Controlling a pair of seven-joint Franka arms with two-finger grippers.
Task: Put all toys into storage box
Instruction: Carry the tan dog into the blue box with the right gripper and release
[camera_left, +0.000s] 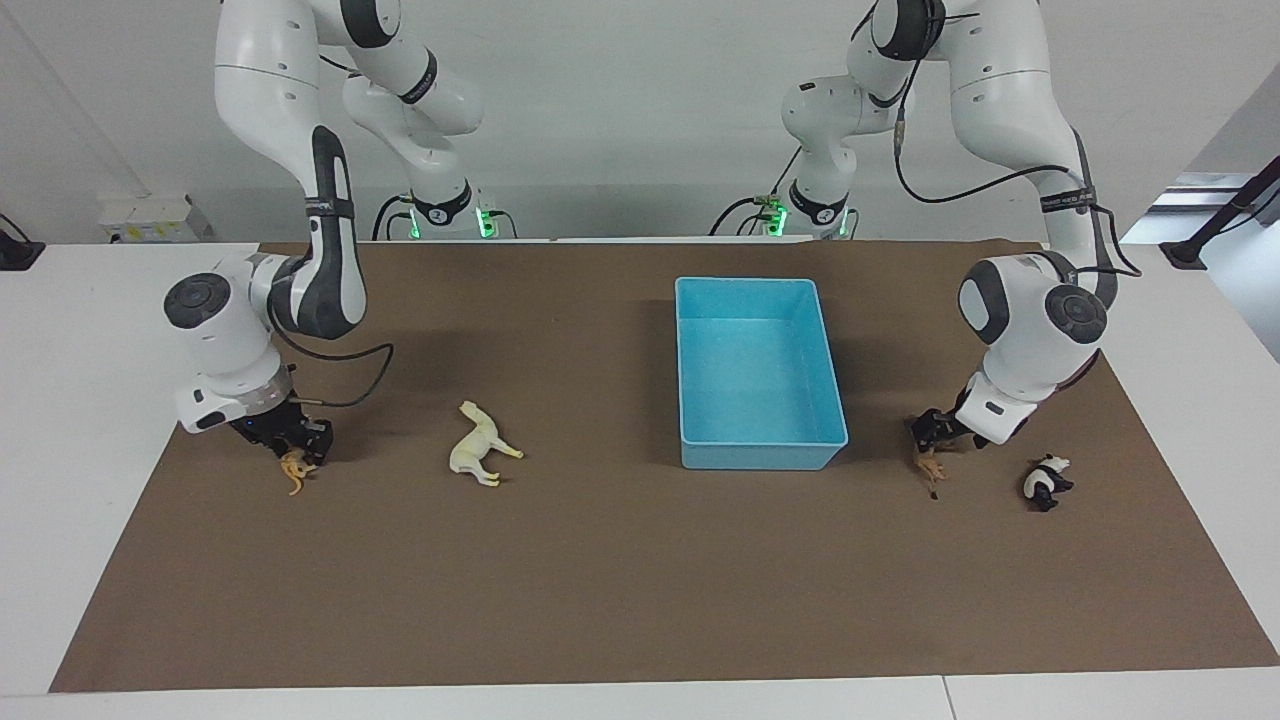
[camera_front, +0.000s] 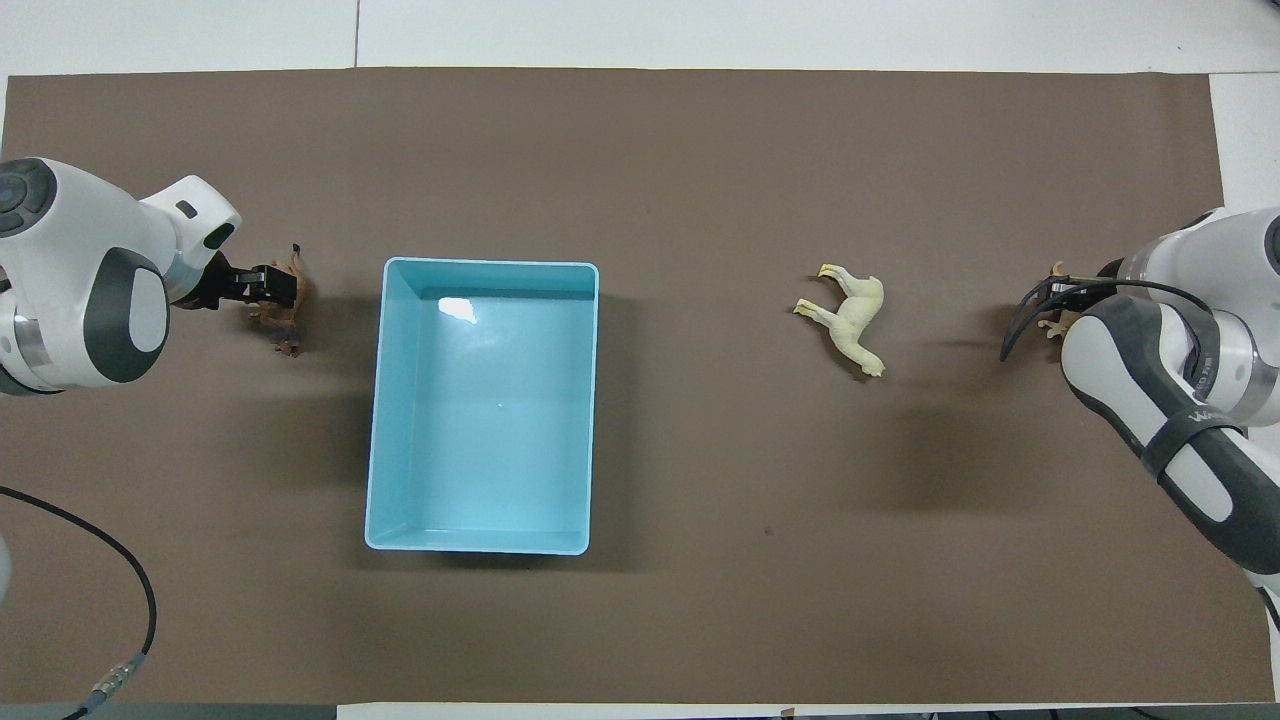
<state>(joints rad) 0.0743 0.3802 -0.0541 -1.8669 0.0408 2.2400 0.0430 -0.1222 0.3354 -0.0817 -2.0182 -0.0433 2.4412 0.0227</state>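
1. Facing view: the right gripper (camera_left: 300, 452) is low at the right arm's end of the brown mat (camera_left: 620, 600), its fingers closing on the orange striped plastic tiger figurine (camera_left: 294, 470). The left gripper (camera_left: 930, 440) is open over the brown plastic lion figurine (camera_left: 931, 468), beside the black-and-white plastic panda figurine (camera_left: 1046, 481). The cream-white plastic horse figurine (camera_left: 480, 443) lies on its side.
2. Overhead view: the light blue rectangular plastic storage box (camera_front: 590, 420) holds no toy; the horse (camera_front: 850, 317) lies between it and the tiger (camera_front: 1056, 322). The lion (camera_front: 285, 310) is beside the box.
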